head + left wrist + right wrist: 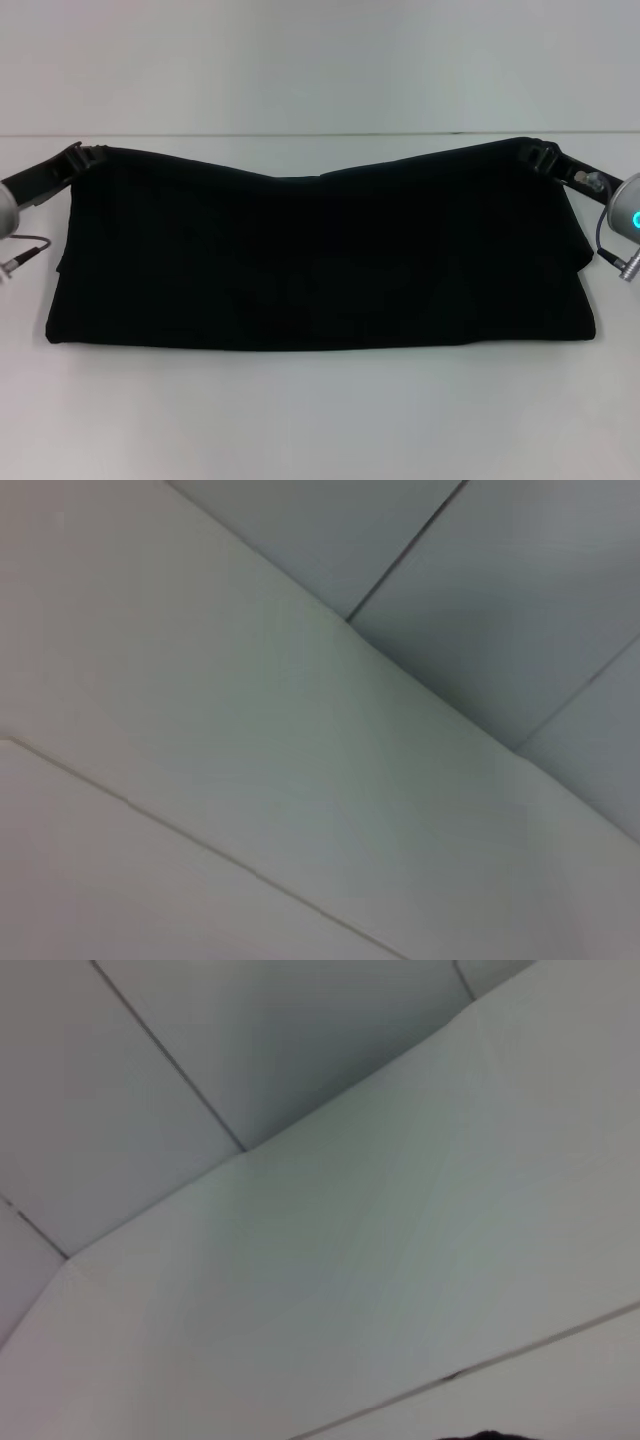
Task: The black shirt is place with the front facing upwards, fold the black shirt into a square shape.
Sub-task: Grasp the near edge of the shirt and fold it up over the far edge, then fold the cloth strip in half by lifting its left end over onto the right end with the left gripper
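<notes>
I had the black shirt lying as a wide band across the desk, long axis left to right. Left end effector and right end effector each pinched a far corner; open desk lay toward me.

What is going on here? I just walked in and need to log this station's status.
The robot is folding a large black cloth shirt on a white table. The left gripper grips the shirt's far left corner and the right gripper its far right corner, so the far edge sags between them. The shirt lies as a wide band, not yet square. No lettering shows. The wrist views show only pale panels.
</notes>
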Controlling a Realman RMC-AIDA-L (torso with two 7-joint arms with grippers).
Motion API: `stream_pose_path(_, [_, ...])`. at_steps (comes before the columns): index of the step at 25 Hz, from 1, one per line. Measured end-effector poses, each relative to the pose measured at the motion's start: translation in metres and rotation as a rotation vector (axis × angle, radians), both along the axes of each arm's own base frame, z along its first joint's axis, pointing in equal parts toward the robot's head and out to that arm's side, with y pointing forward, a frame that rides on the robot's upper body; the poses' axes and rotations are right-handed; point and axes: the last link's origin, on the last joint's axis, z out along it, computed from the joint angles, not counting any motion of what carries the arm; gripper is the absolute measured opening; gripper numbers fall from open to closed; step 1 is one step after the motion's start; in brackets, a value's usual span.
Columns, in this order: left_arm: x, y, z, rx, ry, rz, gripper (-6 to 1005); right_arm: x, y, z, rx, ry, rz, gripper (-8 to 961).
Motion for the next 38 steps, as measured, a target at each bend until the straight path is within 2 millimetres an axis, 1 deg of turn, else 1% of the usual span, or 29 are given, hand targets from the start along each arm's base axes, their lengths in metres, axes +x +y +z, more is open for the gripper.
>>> stream_pose_path(2, [0.003,0.001,-0.008,0.02,0.009,0.005,26,-0.001,0.0,-0.002,0.019,-0.024,0.022,111])
stream_pose_path(5, [0.01,0.002,-0.018,0.062,0.034,-0.035,27,-0.003,-0.001,-0.006,0.047,-0.046,0.049,179])
stream_pose_path(8, [0.015,0.001,-0.023,0.112,0.043,-0.059,28,-0.003,-0.002,-0.007,0.063,-0.058,0.059,248])
stream_pose_path(12, [0.014,0.0,-0.023,0.135,0.027,-0.049,147,-0.003,-0.001,-0.006,0.069,-0.068,0.06,339])
stream_pose_path(14, [0.011,-0.002,-0.022,0.154,0.005,-0.033,206,-0.001,-0.003,-0.006,0.074,-0.059,0.058,423])
stream_pose_path(17, [0.006,-0.005,-0.015,0.197,-0.041,-0.019,425,0.002,-0.006,-0.002,0.097,-0.023,0.059,548])
stream_pose_path(22, [-0.003,-0.015,-0.003,0.25,-0.106,-0.02,641,0.008,-0.016,0.008,0.16,0.068,0.071,772])
stream_pose_path(23, [-0.004,-0.017,-0.002,0.251,-0.108,-0.022,661,0.008,-0.018,0.01,0.169,0.082,0.082,818])
stream_pose_path(28, [-0.01,-0.031,0.002,0.236,-0.137,-0.071,763,0.011,-0.029,0.019,0.222,0.14,0.125,912])
stream_pose_path(30, [-0.01,-0.039,0.004,0.203,-0.186,-0.101,803,0.007,-0.034,0.018,0.212,0.115,0.187,931])
stream_pose_path(32, [-0.011,-0.046,0.008,0.14,-0.239,-0.119,844,-0.003,-0.042,0.01,0.152,0.046,0.316,930])
stream_pose_path(33, [-0.014,-0.055,0.012,0.042,-0.288,-0.118,864,-0.009,-0.047,0.004,0.107,0.006,0.39,930])
stream_pose_path(35, [-0.02,-0.067,0.018,-0.072,-0.331,-0.101,882,-0.019,-0.058,-0.01,0.0,-0.078,0.532,929])
stream_pose_path(36, [-0.02,-0.067,0.018,-0.072,-0.331,-0.101,890,-0.023,-0.064,-0.018,-0.061,-0.122,0.602,929])
stream_pose_path(38, [-0.023,-0.078,0.024,-0.139,-0.362,-0.095,908,-0.029,-0.075,-0.032,-0.164,-0.185,0.712,928])
